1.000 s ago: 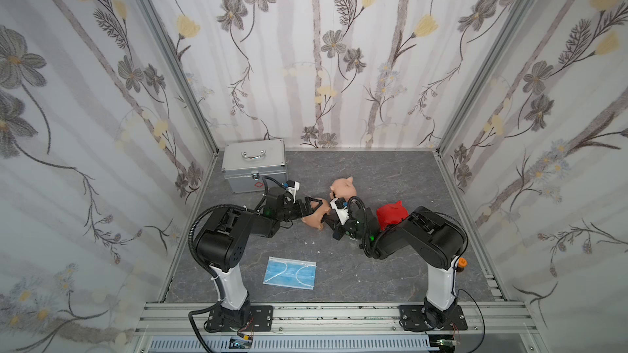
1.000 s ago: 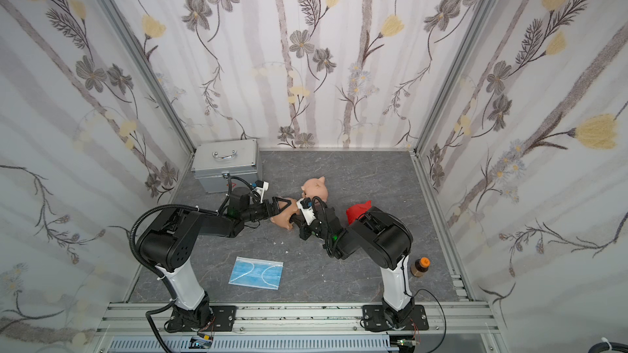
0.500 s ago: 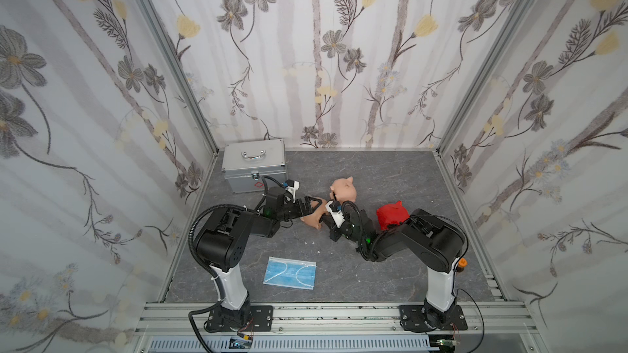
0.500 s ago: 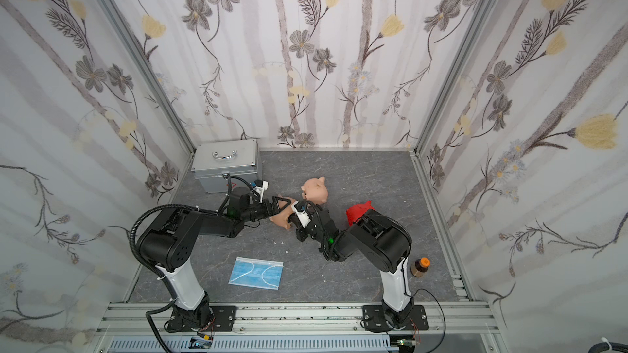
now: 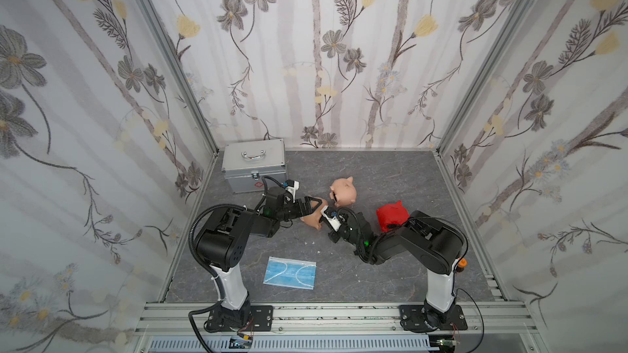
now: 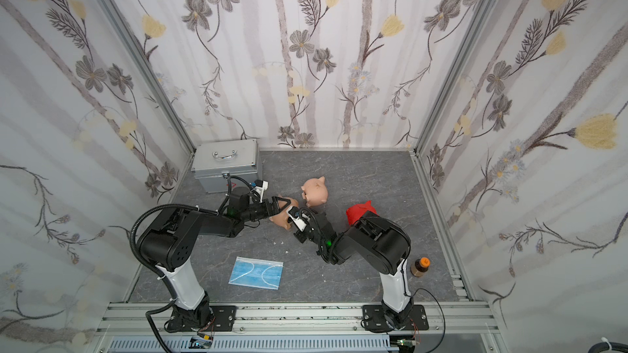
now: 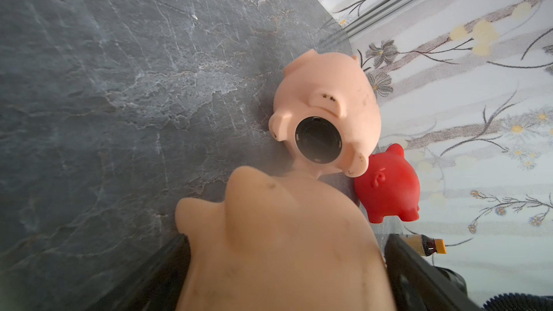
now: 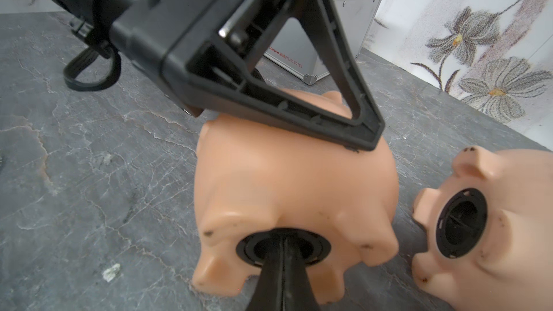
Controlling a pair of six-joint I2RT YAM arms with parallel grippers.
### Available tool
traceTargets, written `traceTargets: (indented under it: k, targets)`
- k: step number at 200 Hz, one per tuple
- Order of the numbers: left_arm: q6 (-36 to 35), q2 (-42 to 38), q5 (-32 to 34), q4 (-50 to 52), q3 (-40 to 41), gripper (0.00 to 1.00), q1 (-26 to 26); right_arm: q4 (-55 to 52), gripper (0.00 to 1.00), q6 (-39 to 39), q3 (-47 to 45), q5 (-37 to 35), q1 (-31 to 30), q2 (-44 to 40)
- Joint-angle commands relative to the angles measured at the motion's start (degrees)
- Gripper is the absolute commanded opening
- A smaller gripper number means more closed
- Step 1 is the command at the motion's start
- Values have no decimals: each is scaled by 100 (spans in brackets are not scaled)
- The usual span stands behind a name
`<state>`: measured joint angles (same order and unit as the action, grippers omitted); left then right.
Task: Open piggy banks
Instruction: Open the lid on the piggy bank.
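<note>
A peach piggy bank (image 8: 293, 181) lies on its side in the middle of the floor, belly toward my right arm. My left gripper (image 7: 285, 239) is closed on its body, one finger (image 8: 299, 115) lying along its upper side. My right gripper (image 8: 284, 243) is shut, its tips pushed into this pig's black belly plug (image 8: 251, 248); whether they pinch anything is hidden. In both top views the two grippers meet at this pig (image 5: 311, 220). A second peach piggy bank (image 5: 344, 191) lies just behind, its plug (image 7: 318, 140) showing. The red piggy bank (image 5: 390, 215) stands to the right.
A silver metal case (image 5: 253, 164) stands at the back left by the wall. A blue face mask (image 5: 289, 272) lies flat near the front. A small brown bottle (image 6: 419, 266) with an orange cap stands by the right arm's base. Papered walls close three sides.
My right gripper has moved left toward the held peach pig, and its shut tips now sit in the belly plug. The left arm and the pigs have stayed put.
</note>
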<state>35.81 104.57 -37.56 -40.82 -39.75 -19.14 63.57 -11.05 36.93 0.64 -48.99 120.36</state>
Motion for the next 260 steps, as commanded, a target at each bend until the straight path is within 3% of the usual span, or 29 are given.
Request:
traceTargets:
  k: [1,78,260]
  targets:
    - [84,86,-665,1181,58,100,-47,394,0,-512,41,-48,-90,19]
    - [119,129,-704,1157,53,100,32,621,0,-1247,-75,-535,-354,-28]
    - [40,240,-736,1278,-33,100,52,1047,0,-1113,-852,-69,-313,-249]
